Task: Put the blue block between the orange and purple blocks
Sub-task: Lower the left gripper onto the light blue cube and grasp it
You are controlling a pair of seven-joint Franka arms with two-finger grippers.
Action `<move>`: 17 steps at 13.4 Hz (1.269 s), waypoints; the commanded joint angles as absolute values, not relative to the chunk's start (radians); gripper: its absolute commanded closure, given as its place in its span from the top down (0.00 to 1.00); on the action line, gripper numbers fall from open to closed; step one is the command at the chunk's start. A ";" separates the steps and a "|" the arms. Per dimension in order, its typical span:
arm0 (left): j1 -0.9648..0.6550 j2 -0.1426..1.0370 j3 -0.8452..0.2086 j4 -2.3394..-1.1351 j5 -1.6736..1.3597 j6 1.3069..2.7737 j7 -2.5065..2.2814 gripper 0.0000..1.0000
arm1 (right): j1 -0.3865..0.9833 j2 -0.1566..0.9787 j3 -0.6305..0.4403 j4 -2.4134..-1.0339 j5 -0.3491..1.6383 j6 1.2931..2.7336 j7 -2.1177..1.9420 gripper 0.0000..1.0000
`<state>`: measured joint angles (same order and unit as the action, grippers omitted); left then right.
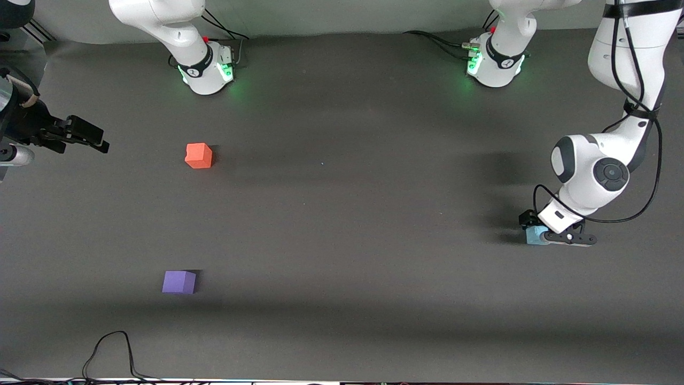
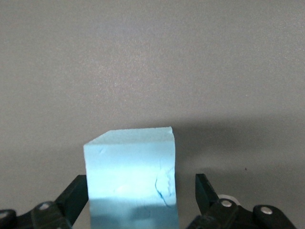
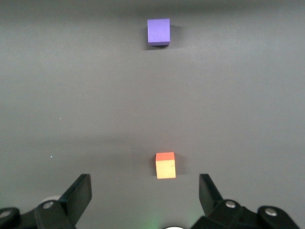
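The pale blue block (image 1: 533, 236) sits on the dark table toward the left arm's end. My left gripper (image 1: 537, 231) is down at the table, open, with the blue block (image 2: 128, 162) between its fingers; one finger (image 2: 76, 195) is at the block's side and the other stands apart from it. The orange block (image 1: 199, 155) and the purple block (image 1: 179, 282) lie toward the right arm's end, the purple one nearer the front camera. My right gripper (image 1: 99, 140) hangs open and empty over that end, and its wrist view shows the orange block (image 3: 165, 166) and the purple block (image 3: 158, 31).
The two arm bases (image 1: 206, 67) (image 1: 494, 61) stand along the table's edge farthest from the front camera. A black cable (image 1: 112, 350) loops onto the table at the edge nearest that camera. Bare mat (image 1: 342, 214) lies between the blue block and the other two.
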<state>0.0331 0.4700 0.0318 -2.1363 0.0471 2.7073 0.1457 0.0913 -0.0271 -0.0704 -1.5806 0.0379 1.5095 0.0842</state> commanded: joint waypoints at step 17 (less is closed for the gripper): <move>0.019 0.339 0.012 -1.748 0.038 1.937 0.063 0.38 | 0.092 -0.055 -0.075 -1.559 0.051 1.467 0.069 1.00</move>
<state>0.0405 0.3634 0.0238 -1.8081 0.0433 2.0490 0.1276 0.0912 -0.0449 -0.0719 -1.5688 0.0379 1.4870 0.0842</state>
